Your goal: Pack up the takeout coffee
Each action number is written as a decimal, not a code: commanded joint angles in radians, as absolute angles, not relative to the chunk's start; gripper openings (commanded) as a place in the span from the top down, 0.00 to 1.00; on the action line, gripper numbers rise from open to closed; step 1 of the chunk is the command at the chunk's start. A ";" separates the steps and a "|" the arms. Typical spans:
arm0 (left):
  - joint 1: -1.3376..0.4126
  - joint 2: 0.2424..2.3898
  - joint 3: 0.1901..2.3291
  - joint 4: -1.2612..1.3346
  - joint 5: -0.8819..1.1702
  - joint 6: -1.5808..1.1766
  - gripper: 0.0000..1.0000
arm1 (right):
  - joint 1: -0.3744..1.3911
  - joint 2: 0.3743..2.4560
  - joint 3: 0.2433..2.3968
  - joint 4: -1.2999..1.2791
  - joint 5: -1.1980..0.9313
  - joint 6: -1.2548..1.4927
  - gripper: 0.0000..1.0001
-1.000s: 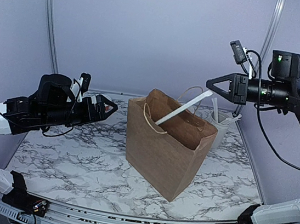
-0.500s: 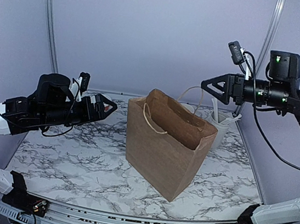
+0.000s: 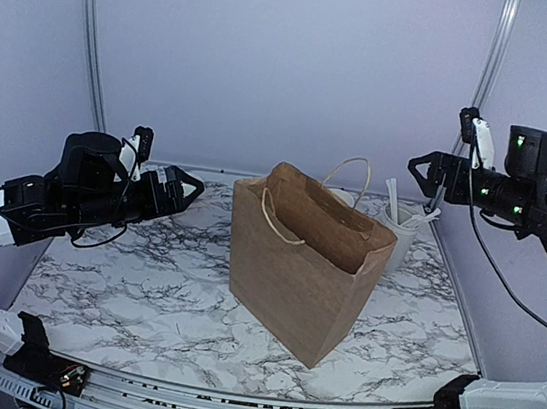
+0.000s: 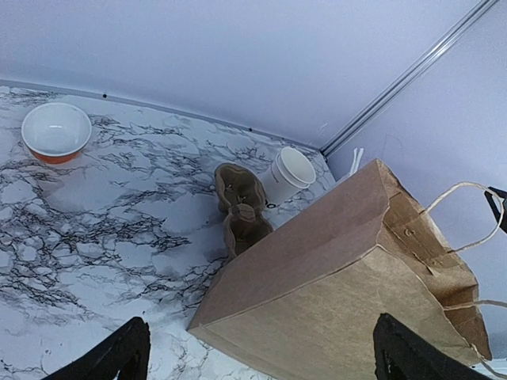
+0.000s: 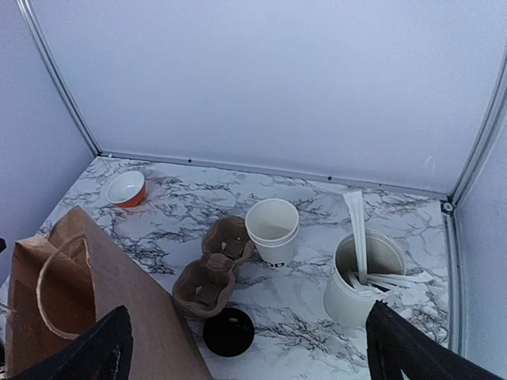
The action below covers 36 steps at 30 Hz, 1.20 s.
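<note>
Hidden behind the paper bag from above, the lidless coffee cup shows in wrist views near the back edge of the counter, its black lid apart; left hand and right hand gape empty.

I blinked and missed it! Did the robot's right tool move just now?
Yes. In the top view, the right tool pulled back to the right, from above the brown paper bag to above the big white cup of utensils.
</note>
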<state>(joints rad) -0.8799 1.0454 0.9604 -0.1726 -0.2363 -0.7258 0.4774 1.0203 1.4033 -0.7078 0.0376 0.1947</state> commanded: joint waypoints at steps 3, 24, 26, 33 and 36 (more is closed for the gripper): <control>-0.860 1.018 0.973 -0.235 -0.302 -0.692 0.01 | 0.407 0.974 1.280 -0.605 0.117 0.212 0.00; -0.757 0.954 0.872 -0.268 -0.373 -0.591 0.01 | 0.244 0.869 0.667 -0.171 0.148 0.236 0.03; -0.740 0.946 0.864 -0.261 -0.375 -0.556 0.01 | 0.245 0.863 0.598 -0.088 0.181 0.234 0.03; -0.609 0.942 0.817 -0.243 -0.326 -0.485 0.01 | 0.238 0.892 0.387 0.237 0.401 0.147 0.01; -0.553 0.944 0.780 -0.202 -0.276 -0.444 0.01 | 0.196 0.941 0.310 0.400 0.433 0.111 0.01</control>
<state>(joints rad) -0.6128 0.9501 0.8261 -0.2493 -0.3355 -0.5190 0.2405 0.8978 0.3664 0.1143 0.3183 0.1768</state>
